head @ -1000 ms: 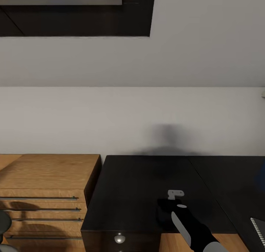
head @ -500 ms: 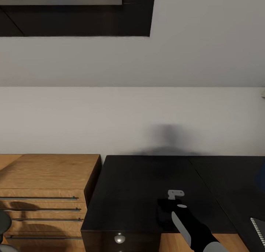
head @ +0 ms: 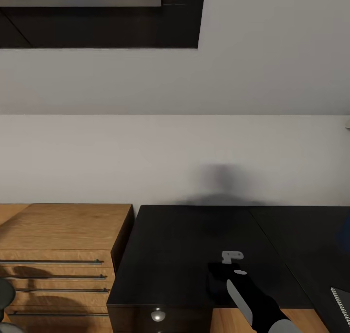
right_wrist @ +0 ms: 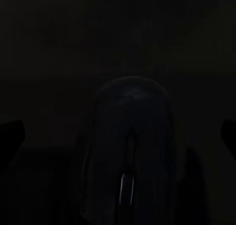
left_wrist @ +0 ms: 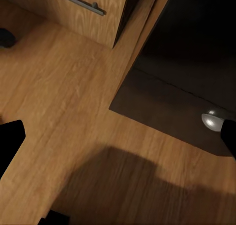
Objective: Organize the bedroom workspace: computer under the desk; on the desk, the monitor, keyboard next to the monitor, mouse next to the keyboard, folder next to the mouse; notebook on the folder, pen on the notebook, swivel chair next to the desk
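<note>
The desk (head: 184, 236) has a glossy black top, with a silver knob (head: 157, 316) on its drawer unit. My right arm reaches over the top, and its gripper (head: 219, 280) hangs low above the surface. In the right wrist view the right gripper (right_wrist: 118, 134) is open, its fingertips (right_wrist: 10, 136) far apart. A dark mouse (right_wrist: 130, 136) lies on the black top between them, untouched. A blue patch, probably the folder (head: 344, 236), shows at the desk's right edge. My left gripper (left_wrist: 118, 139) is open over the wooden floor beside the drawer unit.
A light wooden low cabinet (head: 63, 236) with long bar handles stands directly left of the desk. A pale flat thing with a ribbed edge (head: 341, 304) lies at the lower right. The white wall is behind the desk. A silver knob (left_wrist: 211, 120) is near the left gripper.
</note>
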You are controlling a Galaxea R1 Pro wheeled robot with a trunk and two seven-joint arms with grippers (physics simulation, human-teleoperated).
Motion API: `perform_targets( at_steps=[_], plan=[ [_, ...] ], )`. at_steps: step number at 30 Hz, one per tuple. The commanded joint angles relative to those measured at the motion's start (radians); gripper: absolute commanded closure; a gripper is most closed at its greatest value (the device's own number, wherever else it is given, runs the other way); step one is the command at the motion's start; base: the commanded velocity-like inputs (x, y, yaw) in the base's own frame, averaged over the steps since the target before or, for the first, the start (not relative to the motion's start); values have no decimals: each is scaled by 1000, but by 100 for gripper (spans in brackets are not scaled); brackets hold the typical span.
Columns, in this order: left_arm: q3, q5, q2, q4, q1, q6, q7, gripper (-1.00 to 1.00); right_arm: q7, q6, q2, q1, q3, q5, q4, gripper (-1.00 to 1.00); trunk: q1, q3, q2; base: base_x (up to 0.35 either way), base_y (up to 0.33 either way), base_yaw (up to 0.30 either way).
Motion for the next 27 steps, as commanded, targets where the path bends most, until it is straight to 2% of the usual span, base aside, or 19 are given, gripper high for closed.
perform_targets(
  at_steps=[1, 10, 19, 27],
  plan=[
    [-2, 9, 0, 1, -1, -8, -4, -100, -10, 4, -2, -1, 7, -10, -2, -100, 0, -1, -1, 0, 0, 0],
    [-2, 10, 0, 4, -1, -64, -4, -100, -10, 6, -2, -1, 7, -10, -2, -100, 0, -1, -1, 0, 0, 0],
    [-2, 9, 0, 4, 0, -68, -4, -100, -10, 6, -3, -1, 7, -10, -2, -100, 35, -29, -64, 0, 0, 0],
    [-2, 10, 1, 4, -1, -69, -4, -100, -10, 6, -3, -1, 7, -10, -2, -100, 35, -29, -64, 0, 0, 0]
  ],
)
